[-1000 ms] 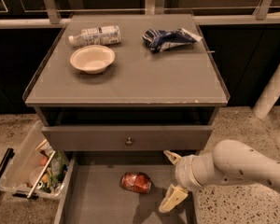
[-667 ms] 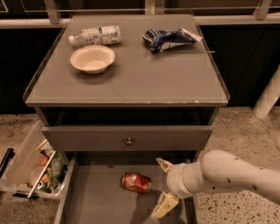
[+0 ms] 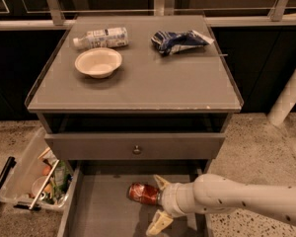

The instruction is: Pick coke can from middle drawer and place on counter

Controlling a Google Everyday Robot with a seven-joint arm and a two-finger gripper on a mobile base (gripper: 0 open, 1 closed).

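Camera view, grey counter (image 3: pixel 153 83), speckled floor (image 3: pixel 256 142), gripper (image 3: pixel 159 204) beside coke can (image 3: pixel 142 193)

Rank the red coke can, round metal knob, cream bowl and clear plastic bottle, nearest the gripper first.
The gripper hangs in the open middle drawer.
1. Red coke can, just beside it.
2. Round metal knob, on the drawer front above.
3. Cream bowl, left on the counter.
4. Clear plastic bottle, behind the bowl.
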